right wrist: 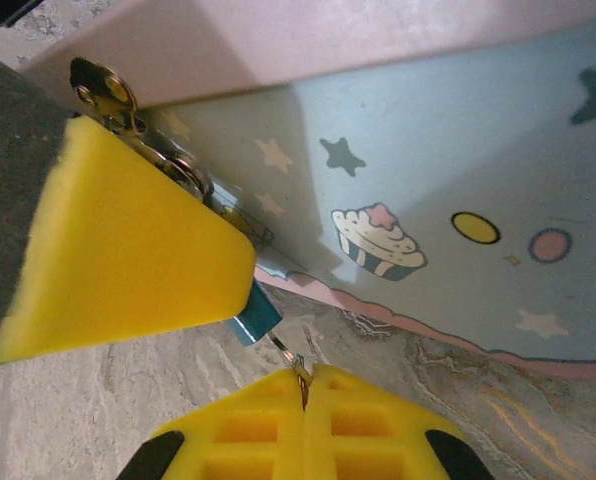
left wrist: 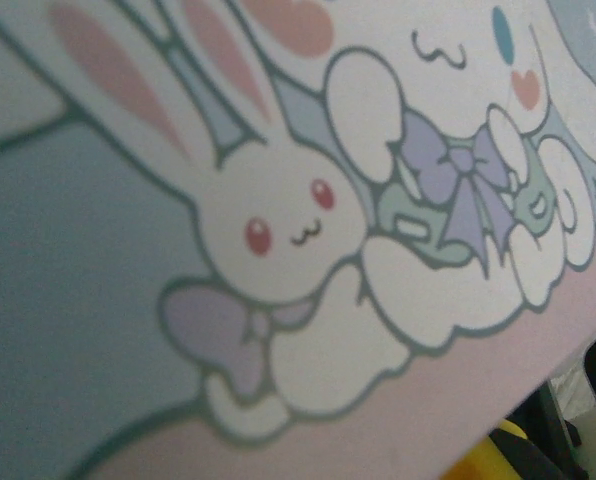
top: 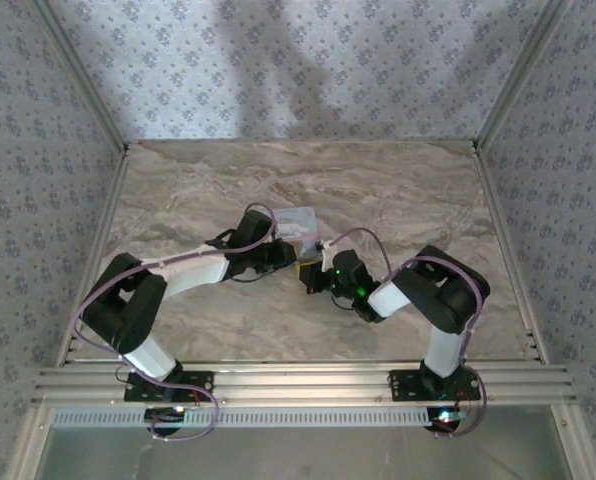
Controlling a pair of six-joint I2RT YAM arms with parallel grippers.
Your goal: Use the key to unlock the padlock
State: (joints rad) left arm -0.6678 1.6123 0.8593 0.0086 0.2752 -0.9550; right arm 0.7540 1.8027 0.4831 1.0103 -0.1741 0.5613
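A: On the left, your left hand [top: 281,246] is at the tin [top: 296,220]. One yellow pad [right wrist: 128,250] lies flat on the tin's front wall, over the metal clasp [right wrist: 103,85]. I do not see the other finger, so I cannot tell if this hand grips or only presses.

B: Just under the corner of that pad hangs the padlock [right wrist: 257,316], small and teal, close to the wall and a little above the tabletop [right wrist: 78,400]. The key [right wrist: 290,356] reaches from its lower end to your right hand [right wrist: 304,392], which is closed and pinches the key between the fingertips.

A: I judge that you are at the turning step. I cannot tell whether the key is fully inside. Push gently along the padlock's own axis first, then roll only the wrist. Do not swing the arm, because so thin a key may bend or slip.

B: The room is tight: pad above, wall behind, tabletop below. The free space is toward you and to the right along the wall, so pull out that way. The edges of the tabletop are well apart from here.
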